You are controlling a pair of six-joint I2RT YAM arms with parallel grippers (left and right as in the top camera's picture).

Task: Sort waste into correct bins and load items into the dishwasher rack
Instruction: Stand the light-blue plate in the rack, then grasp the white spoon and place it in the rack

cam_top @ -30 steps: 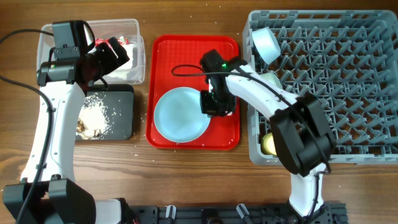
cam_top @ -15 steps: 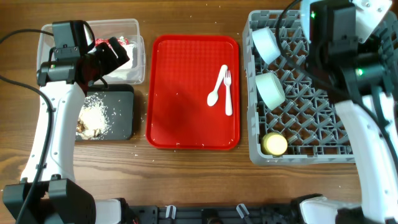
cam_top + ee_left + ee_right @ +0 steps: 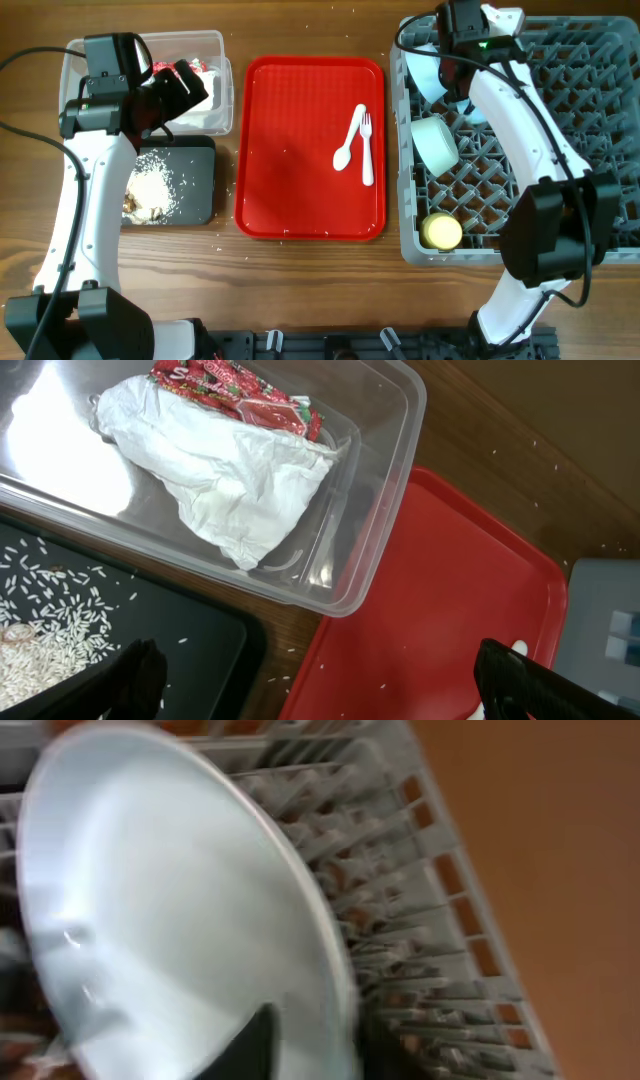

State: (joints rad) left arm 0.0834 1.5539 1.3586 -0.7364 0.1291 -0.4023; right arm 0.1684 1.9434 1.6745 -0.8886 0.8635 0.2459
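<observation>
My right gripper is opening to let go of the rim of the round light blue plate, which stands on edge in the far left part of the grey dishwasher rack. In the rack are two pale bowls and the yellow cup. The white spoon and fork lie on the red serving tray. My left gripper is open and empty above the clear tub, which holds the napkin and red wrapper. Food scraps lie in the black tray.
The red serving tray stands between the bins and the rack. A few crumbs lie on it and on the wooden table. The rack's pegs stand close behind the plate. The right arm crosses over the rack.
The plate has left the red tray, and my right gripper has carried it over to the far left of the rack. The left arm has not moved.
</observation>
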